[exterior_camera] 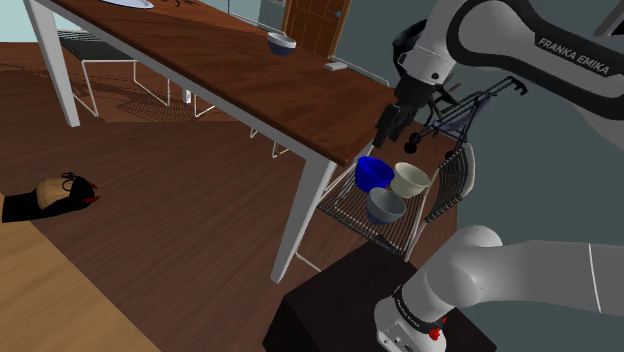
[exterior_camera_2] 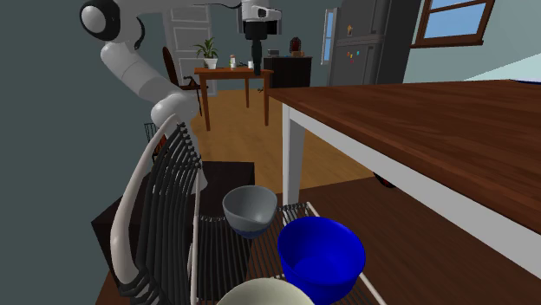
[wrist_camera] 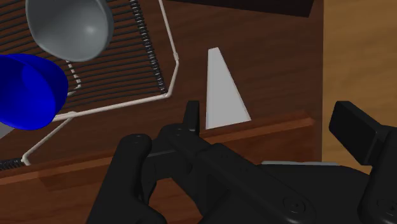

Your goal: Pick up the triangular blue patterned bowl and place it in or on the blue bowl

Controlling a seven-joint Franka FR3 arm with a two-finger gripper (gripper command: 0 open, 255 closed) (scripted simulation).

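Dark plank floor [exterior_camera: 200, 220] lies open on the shoulder view's left, with free room all the way along the long counter [exterior_camera: 250, 80]. The counter's straight near edge runs down toward a wire rack [exterior_camera: 345, 205]. A slanting white leg [exterior_camera: 300, 215] comes down right beside the rack's left corner, so that side is tight. The robot's dark boxy stand [exterior_camera: 330, 310] closes in the near side.

The counter top is smooth reddish-brown wood on white legs. The rack is thin pale wire with a row of dark upright tines along its right side, and it rests on brown wood.

Three bowls sit in it, close together. At the far left is a glossy, deep blue bowl [exterior_camera: 373, 172], and a cream bowl [exterior_camera: 410, 180] is just to its right. A plain grey bowl [exterior_camera: 385, 206] with a softly three-cornered rim and a bluish underside sits nearest the stand. A small bowl [exterior_camera: 281, 42] stands well apart, far along the counter.

The pincer [exterior_camera: 400, 118] hangs in the air above the counter's corner by the white leg, off to the side of the rack, touching nothing. Its two black fingers [wrist_camera: 356, 130] are spread apart with nothing between them. The grey bowl sits upright in the rack, lower than the pincer and on the nearer side, just beside the blue bowl. In the wrist view it lies off to one side of the fingers, not between them.
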